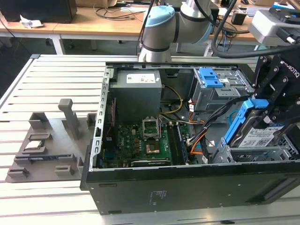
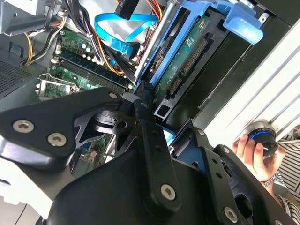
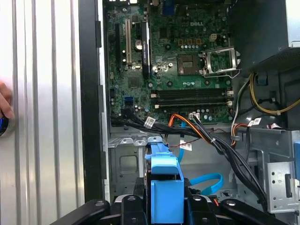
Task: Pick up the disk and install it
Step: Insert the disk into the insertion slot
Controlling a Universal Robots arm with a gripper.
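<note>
Exterior view: a slatted metal table [image 1: 56, 79] carries one open computer case [image 1: 154, 187] lying on its side, with wooden desks [image 1: 93, 21] and cables behind. One grey fixture [image 1: 47, 145] stands on the table at the exterior view's left of the case, well apart from the arm [image 1: 161, 28]. Inside the case: one motherboard [image 1: 140, 143], one grey power supply [image 1: 138, 93], one drive bay with a blue latch [image 1: 209, 77], and a bundle of orange and black cables [image 1: 201, 138]. The gripper [image 1: 272, 105] is closed on the disk [image 1: 255, 129], which is held tilted at the case's corner on the exterior view's right, its lower end down in the metal cage [image 1: 255, 152]. In the first wrist view the disk's blue bracket [image 3: 166, 187] sits between the fingers [image 3: 129, 206], with a blue ribbon cable [image 3: 208, 180] just beside it. In the second wrist view one hand [image 2: 255, 157] holds a round blue-ringed knob [image 2: 262, 136] outside the case wall.
</note>
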